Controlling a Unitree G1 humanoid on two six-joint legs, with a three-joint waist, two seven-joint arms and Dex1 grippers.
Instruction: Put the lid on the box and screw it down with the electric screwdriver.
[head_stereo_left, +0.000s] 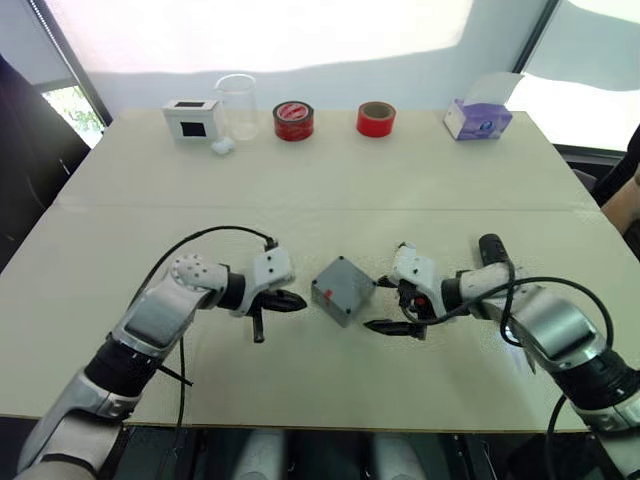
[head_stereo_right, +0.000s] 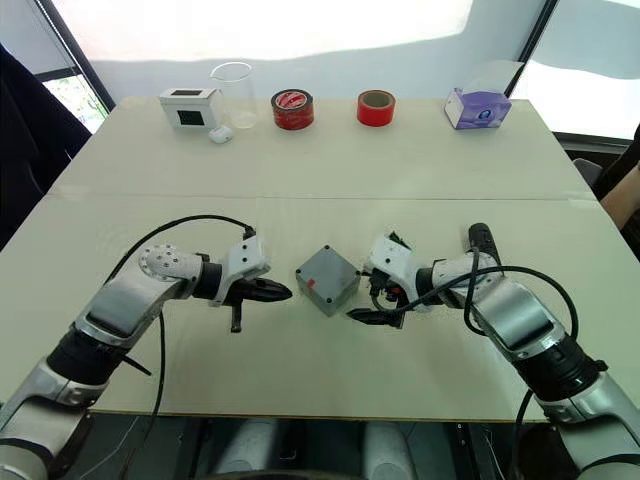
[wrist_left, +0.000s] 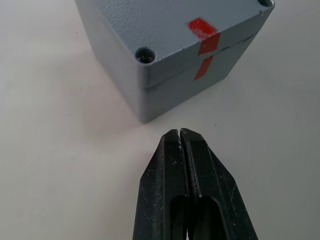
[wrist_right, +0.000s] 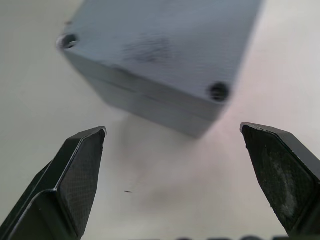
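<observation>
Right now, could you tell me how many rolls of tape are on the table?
2, both along the far edge: a red-and-black tape roll beside the clear beaker, and a red tape roll between it and the purple tissue box.

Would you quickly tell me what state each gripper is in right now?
Left gripper: closed, holding nothing, just short of the box.
Right gripper: open, empty, facing the box.

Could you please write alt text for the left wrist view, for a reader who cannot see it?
A grey box with its lid on sits on a pale table, red tape crossing the seam. The left gripper, fingers shut, points at its near corner without touching it.
</observation>
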